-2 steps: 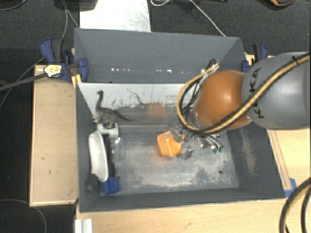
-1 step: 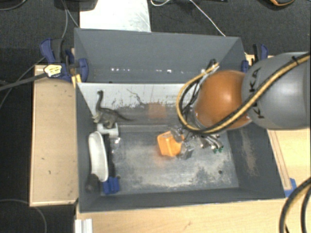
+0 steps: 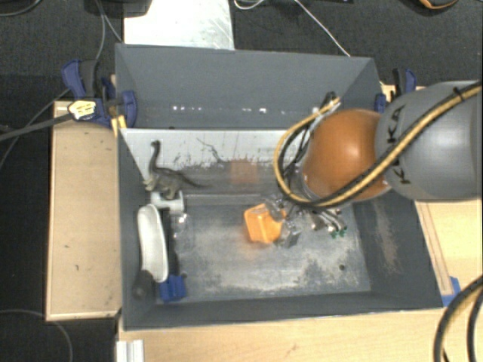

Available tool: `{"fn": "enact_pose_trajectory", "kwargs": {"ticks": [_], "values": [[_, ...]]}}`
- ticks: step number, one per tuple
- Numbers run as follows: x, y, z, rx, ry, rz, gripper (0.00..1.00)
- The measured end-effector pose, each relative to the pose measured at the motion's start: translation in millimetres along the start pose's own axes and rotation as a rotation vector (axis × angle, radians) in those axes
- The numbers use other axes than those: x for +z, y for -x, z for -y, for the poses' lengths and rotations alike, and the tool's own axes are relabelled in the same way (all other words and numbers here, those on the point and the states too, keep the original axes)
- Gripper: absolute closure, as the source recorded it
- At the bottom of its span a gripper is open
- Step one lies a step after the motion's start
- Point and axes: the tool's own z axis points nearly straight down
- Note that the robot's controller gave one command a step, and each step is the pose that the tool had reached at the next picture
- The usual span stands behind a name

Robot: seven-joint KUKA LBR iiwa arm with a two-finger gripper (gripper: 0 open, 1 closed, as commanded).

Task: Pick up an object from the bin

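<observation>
- The orange block [image 3: 262, 225] is a small, chunky piece, bright orange, with a paler top face and squared edges. It sits slightly askew on the floor of the bin [image 3: 226, 271].
- It lies about midway across the bin floor, a little nearer the back wall than the front, with bare scuffed metal all round it.
- Count of loose things: one orange block, and four more pieces gathered along the left wall.
- Those four are one grey dinosaur figure [image 3: 161, 175] at the back left corner with its neck raised, one long white oval piece [image 3: 151, 240] lying along the wall, one small blue piece [image 3: 173, 288] at the front left corner, and one dark piece [image 3: 142, 283] just beside the blue one.
- The end effector [image 3: 293, 227] is low in the bin, hanging under the arm's orange wrist cover [image 3: 341, 161], which is looped with yellow and black cables.
- The orange block is just beside the end effector, on its left in the camera view; I cannot tell whether they touch.
- Whether the end effector is released or clenched cannot be told, since the wrist cover and cables hide much of it.
- The left-wall pieces lie well apart from the end effector.
</observation>
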Motion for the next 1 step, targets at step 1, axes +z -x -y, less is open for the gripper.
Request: {"fn": "enact_pose_trajectory", "kwargs": {"ticks": [1], "values": [[0.0,0.0,0.0,0.001,0.0,0.0,1.0]]}}
